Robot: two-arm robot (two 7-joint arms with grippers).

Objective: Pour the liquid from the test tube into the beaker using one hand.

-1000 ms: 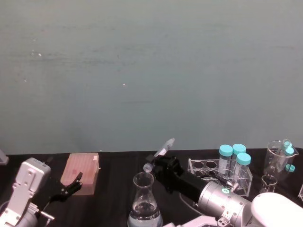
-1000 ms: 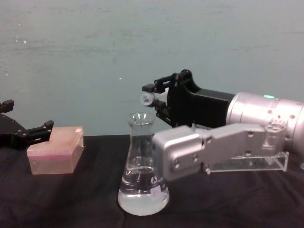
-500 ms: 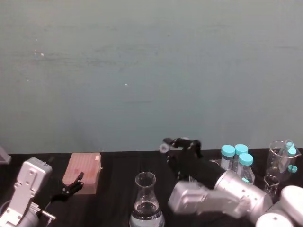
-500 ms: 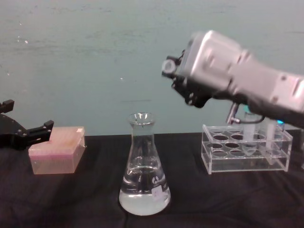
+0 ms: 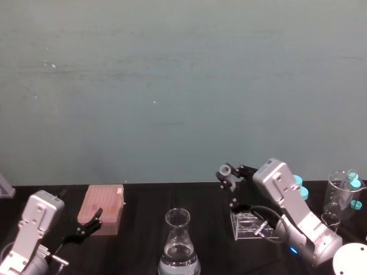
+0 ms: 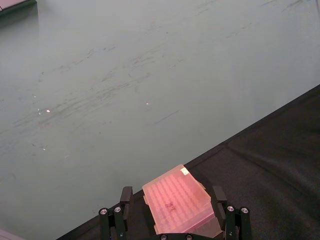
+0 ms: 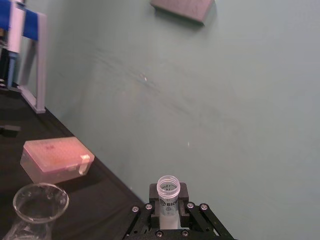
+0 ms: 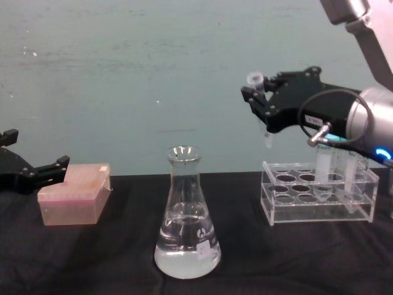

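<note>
The beaker [image 8: 186,227], a clear conical flask with a narrow neck, stands at the table's front centre and holds clear liquid [image 8: 186,257] in its wide base. To its right and higher than its mouth, my right gripper [image 8: 262,109] is shut on the test tube [image 8: 260,92]. The small clear tube is nearly upright, whitish rim up and pointed tip down, above the left end of the tube rack [image 8: 316,198]. In the right wrist view the test tube [image 7: 168,192] sits between the black fingers, with the beaker's rim [image 7: 40,202] off to one side. My left gripper [image 8: 37,172] rests open at the far left.
A pink tip box [image 8: 73,200] lies just ahead of the left gripper [image 6: 171,196]. The clear rack [image 5: 252,223] holds turquoise-capped tubes [image 5: 298,192]. A glass beaker [image 5: 338,195] with more capped tubes stands at the far right. A teal wall backs the black table.
My right gripper swung right and away from the beaker's mouth with the test tube. The tube turned from tipped over the mouth to nearly upright. The left arm stayed put.
</note>
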